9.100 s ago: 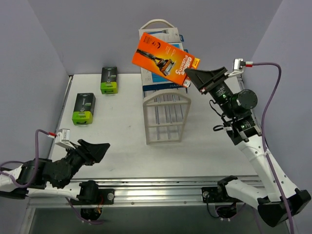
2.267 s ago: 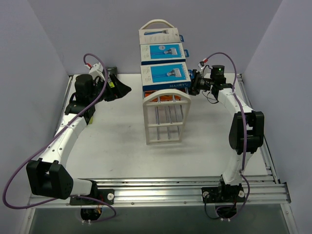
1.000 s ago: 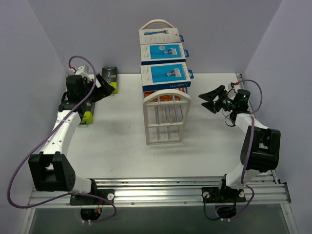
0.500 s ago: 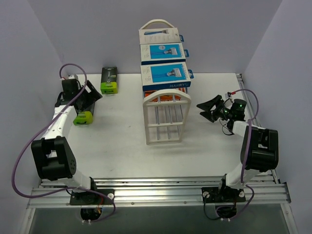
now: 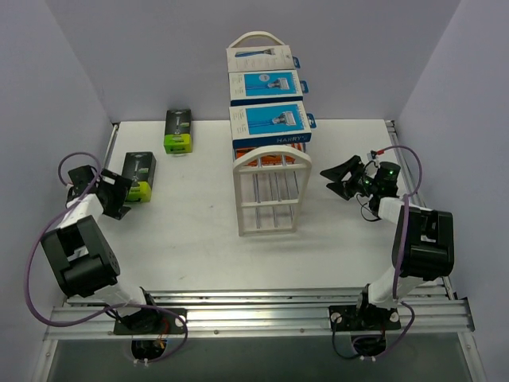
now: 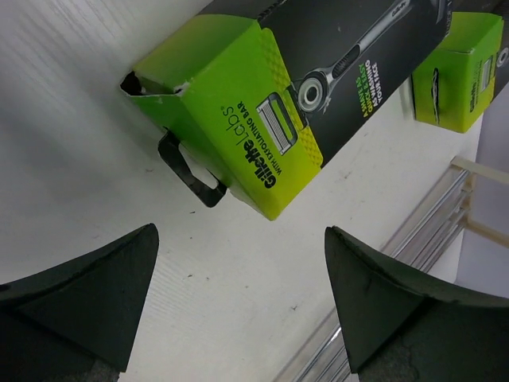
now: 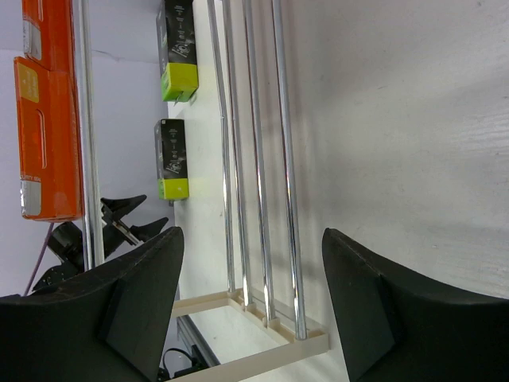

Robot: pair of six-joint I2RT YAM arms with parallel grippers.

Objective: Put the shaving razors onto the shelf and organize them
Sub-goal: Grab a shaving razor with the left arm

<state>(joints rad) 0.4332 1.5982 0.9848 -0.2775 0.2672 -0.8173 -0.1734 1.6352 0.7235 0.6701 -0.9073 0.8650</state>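
As left end effector [image 6: 240, 239] has dropped to lime razor box [image 6: 238, 103] at frame left | wide open, empty | right end effector [image 5: 340, 177] off shelf [image 5: 241, 191], part-open, empty | grasp next

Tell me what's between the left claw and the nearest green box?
Only bare white table, seen in the left wrist view between left gripper and box.

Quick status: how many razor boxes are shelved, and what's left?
Done: three blue-and-white boxes lie atop the shelf, two orange boxes on a tier beneath. In hand: nothing; both claws are open, the left claw facing the nearer black-and-green box, the right claw beside the shelf. Left: that box and the farther black-and-green box, both on the table.
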